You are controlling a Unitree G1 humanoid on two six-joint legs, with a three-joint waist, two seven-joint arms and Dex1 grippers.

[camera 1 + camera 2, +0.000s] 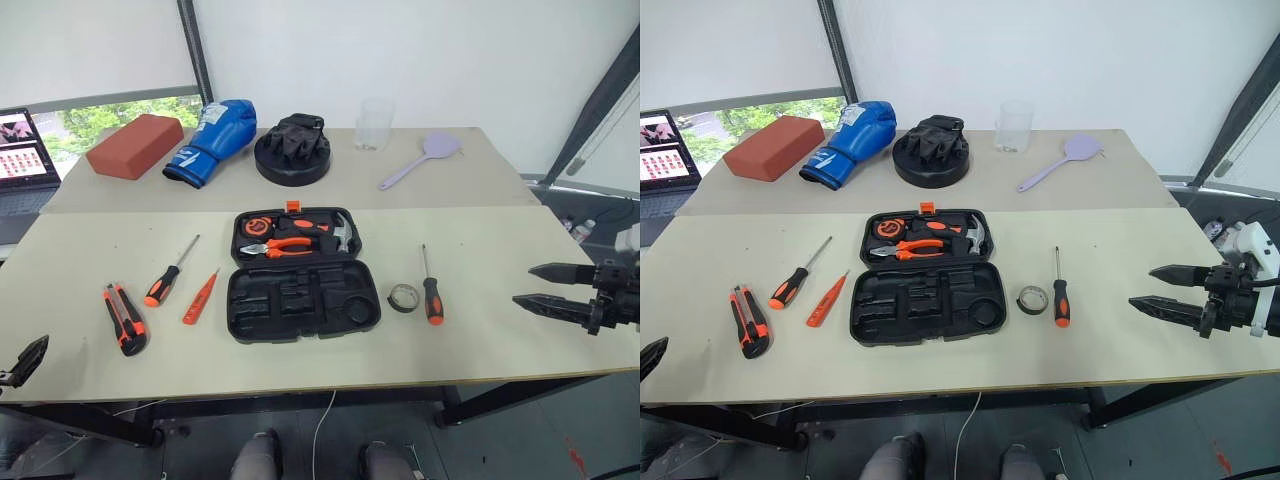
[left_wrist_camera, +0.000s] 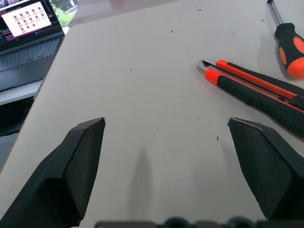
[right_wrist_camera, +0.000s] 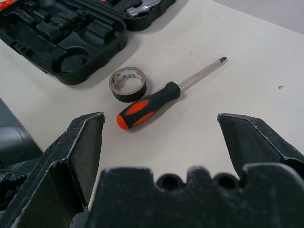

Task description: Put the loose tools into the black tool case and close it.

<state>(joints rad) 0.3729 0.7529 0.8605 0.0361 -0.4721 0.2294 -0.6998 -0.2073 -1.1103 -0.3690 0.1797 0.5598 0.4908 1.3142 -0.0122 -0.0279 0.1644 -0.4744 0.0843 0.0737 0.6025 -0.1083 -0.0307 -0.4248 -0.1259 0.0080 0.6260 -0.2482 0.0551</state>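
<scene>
We see an evenly and brightly lit scene under diffuse light; the window behind the far left corner of the table shows daylight. Shadows are soft and short: the black tool case casts a faint rim of shade on the surface, and a pale streak of shadow lies on the table between the left gripper's fingers. The laptop screen appears bright and clear. Both wrist views are sharp on the table, with no visible motion blur.
</scene>
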